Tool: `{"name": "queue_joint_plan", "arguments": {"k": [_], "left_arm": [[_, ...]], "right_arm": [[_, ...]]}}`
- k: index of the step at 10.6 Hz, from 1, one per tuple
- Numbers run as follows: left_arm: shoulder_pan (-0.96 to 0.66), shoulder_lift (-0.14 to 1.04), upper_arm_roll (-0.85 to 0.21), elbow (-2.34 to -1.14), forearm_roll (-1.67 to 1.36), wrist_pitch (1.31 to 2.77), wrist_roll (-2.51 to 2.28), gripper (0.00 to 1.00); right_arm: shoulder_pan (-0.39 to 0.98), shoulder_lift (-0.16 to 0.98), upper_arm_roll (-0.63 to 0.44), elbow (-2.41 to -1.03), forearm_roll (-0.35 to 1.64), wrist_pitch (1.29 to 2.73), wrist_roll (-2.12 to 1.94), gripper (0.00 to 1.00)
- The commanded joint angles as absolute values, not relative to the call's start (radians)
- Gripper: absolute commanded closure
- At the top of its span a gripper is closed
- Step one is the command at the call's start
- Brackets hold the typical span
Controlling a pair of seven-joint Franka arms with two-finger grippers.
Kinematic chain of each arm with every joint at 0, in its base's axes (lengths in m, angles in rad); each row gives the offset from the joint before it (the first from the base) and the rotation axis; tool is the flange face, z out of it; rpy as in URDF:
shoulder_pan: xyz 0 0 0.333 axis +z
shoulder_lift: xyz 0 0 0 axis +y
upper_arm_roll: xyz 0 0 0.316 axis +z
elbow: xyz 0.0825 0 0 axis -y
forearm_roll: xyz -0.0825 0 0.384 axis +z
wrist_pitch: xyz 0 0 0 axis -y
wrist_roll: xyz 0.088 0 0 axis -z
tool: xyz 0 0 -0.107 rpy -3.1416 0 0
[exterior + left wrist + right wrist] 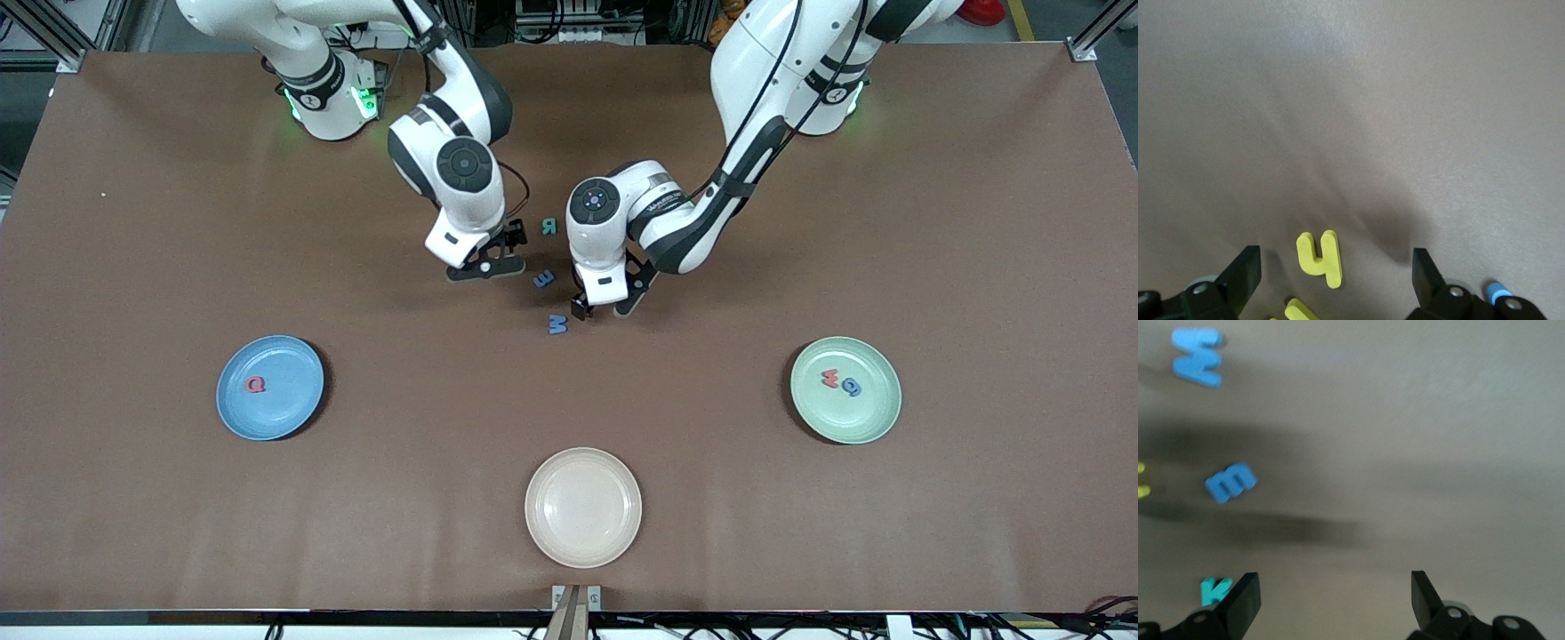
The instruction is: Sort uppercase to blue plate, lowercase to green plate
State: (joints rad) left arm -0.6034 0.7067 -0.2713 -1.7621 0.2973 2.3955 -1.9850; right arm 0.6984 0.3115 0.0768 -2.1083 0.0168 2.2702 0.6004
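Hovering low over desk [133,267] centre, left tool [607,307] spread wide, empty, above yellow h [1320,258], which lies flat between its fingers. Right tool [494,258] also wide open, empty, beside teal R [549,226]. Blue m [543,279], blue M [557,324] lie flat nearer camera. Q [256,384] on blue plate [293,409]; w [829,379], g [852,387] on green plate [876,422].

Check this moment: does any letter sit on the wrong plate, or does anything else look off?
Nothing stands out. The red Q lies on the blue plate; the red w and blue g lie on the green plate. The cream plate holds nothing. Both pincers, left and right, are open over the loose letters.
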Motion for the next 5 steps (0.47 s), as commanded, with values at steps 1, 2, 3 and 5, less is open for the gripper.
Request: {"name": "queue_joint_plan", "arguments": {"k": [1, 2, 3, 5], "left_arm": [[-0.606, 0.716, -0.276, -1.763, 0.353, 2.408, -2.025, 0.13], [-0.604, 0.721, -0.276, -1.769, 0.37, 2.408, -2.025, 0.14], [-0.604, 0.724, -0.276, -1.769, 0.373, 2.41, -2.025, 0.16], [-0.604, 0.727, -0.276, -1.766, 0.374, 2.41, -2.022, 0.36]], "right_arm": [[0.696, 0.252, 0.147, -2.227, 0.026, 2.376, 0.696, 0.0], [0.696, 0.249, 0.178, -2.233, 0.026, 2.388, 0.737, 0.0], [0.696, 0.242, 0.201, -2.235, 0.026, 2.388, 0.761, 0.0], [0.698, 0.236, 0.242, -2.252, 0.026, 2.402, 0.804, 0.0]]}}
